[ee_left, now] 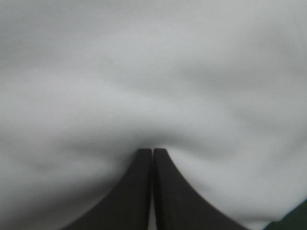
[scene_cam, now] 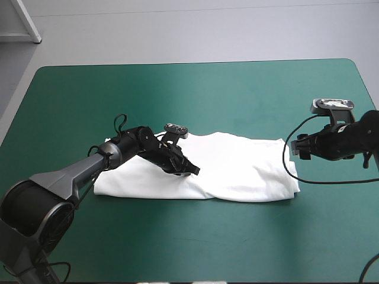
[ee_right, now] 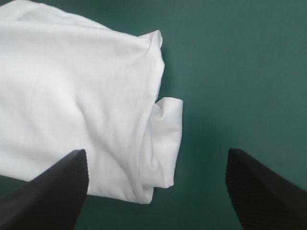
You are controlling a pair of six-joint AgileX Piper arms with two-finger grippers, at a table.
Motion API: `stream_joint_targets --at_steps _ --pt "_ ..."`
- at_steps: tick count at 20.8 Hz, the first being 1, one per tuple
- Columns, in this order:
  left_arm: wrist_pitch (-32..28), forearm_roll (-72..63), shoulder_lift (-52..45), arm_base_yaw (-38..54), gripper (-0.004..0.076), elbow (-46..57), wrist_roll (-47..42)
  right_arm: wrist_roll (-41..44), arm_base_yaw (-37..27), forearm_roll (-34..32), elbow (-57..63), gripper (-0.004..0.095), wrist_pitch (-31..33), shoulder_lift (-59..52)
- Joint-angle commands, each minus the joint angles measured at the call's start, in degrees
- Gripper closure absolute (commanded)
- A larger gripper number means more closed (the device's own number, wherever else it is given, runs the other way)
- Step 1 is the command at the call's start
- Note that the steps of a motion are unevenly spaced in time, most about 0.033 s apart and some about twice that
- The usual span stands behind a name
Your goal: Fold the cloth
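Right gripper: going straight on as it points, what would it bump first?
The right gripper would probably meet the T-shirt's near end, just ahead between its open fingers; height is unclear, so the teal-green cover might come first.

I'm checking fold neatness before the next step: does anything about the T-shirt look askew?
Mildly. At the end of the T-shirt by the open right claw, a small flap pokes out past the folded edge, leaving that end uneven. The left claw, shut on the middle, puckers the fabric there.
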Motion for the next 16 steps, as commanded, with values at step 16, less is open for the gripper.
stream_joint_targets --at_steps 16 --pt "0.46 -0.10 -0.23 -0.91 0.0705 -0.36 -0.11 -6.40 -0.28 6.64 -1.53 0.0296 0.66 22.31"
